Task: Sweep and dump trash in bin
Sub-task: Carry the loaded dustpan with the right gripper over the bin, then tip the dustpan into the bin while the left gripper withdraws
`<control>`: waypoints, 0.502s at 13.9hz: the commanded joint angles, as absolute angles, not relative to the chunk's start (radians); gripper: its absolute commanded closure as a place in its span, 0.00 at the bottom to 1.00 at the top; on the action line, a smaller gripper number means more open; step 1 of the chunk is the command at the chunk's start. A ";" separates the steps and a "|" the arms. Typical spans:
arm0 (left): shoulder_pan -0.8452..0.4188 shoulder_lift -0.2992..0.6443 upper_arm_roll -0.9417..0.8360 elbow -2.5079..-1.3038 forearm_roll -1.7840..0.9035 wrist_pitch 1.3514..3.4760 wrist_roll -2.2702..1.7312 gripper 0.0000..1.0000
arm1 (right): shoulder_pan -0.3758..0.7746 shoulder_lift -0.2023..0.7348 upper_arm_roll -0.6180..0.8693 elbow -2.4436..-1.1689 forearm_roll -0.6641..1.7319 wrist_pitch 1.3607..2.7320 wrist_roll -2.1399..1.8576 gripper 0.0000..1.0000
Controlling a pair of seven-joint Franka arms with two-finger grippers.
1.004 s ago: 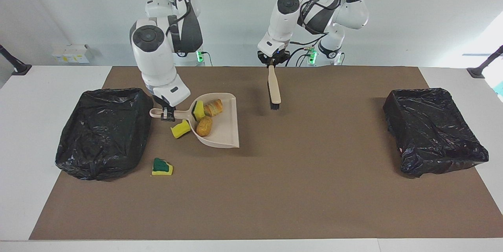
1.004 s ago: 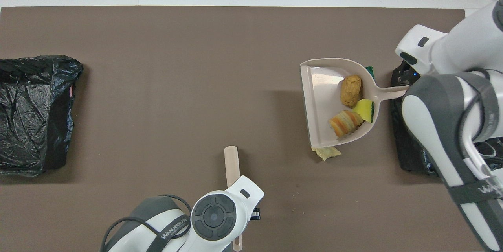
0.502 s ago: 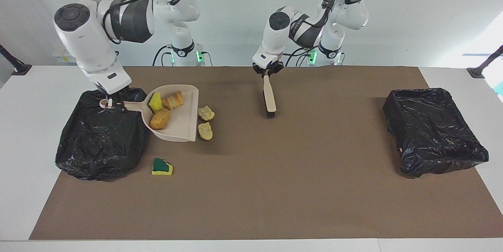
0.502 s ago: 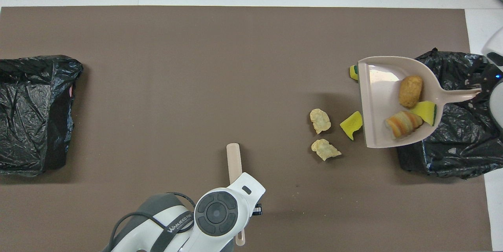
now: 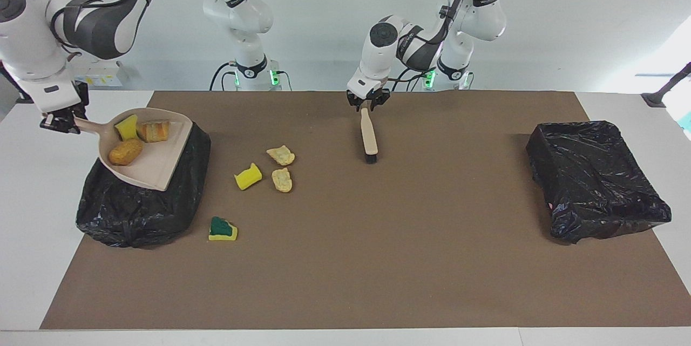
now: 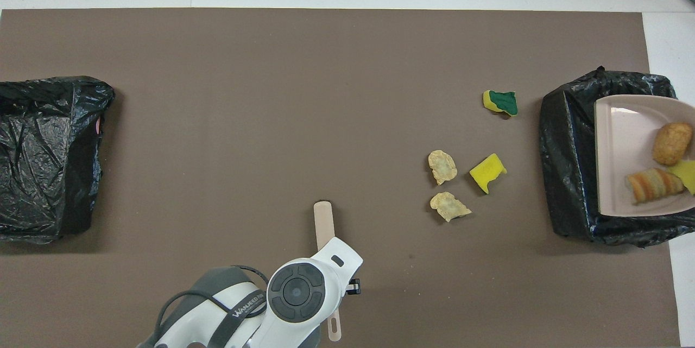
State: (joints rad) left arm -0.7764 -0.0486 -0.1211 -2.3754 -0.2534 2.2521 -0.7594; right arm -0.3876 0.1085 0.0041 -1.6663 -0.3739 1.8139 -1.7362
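Note:
My right gripper (image 5: 60, 120) is shut on the handle of the beige dustpan (image 5: 154, 165), holding it over the black-lined bin (image 5: 140, 211) at the right arm's end. In the pan (image 6: 619, 136) lie three bits of trash: a yellow sponge chunk (image 5: 128, 127), a striped lump (image 5: 154, 130) and an orange-brown lump (image 5: 125, 152). On the mat lie a yellow sponge chunk (image 5: 248, 176), two pale beige lumps (image 5: 281, 155) (image 5: 282, 180) and a yellow-and-green sponge (image 5: 222, 229). My left gripper (image 5: 367, 102) is at the handle end of the beige brush (image 5: 369, 133), whose black bristles point away from the robots.
A second black-lined bin (image 5: 594, 178) stands at the left arm's end of the brown mat (image 5: 410, 238). The white table top (image 5: 32, 184) shows around the mat.
The right arm lifted the dustpan a little higher and carried it sideways over the bin, uncovering the bits beside it. The left gripper came down slightly.

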 commanded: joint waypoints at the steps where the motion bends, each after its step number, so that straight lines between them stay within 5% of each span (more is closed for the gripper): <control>1: -0.737 -0.054 -0.114 -2.373 -0.238 2.263 -0.741 0.00 | -0.413 0.089 0.020 -1.681 -0.480 1.862 -1.712 1.00; 7: -0.568 -0.074 -0.109 -2.248 -0.164 2.131 -0.674 0.00 | -0.321 0.066 0.034 -1.730 -0.765 1.850 -1.635 1.00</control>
State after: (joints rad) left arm -0.6268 -0.0533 -0.1052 -2.2886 -0.1942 2.1939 -0.7063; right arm -0.3494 0.1061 0.0300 -1.6768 -0.6894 1.8473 -1.6586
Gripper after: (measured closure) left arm 0.000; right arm 0.674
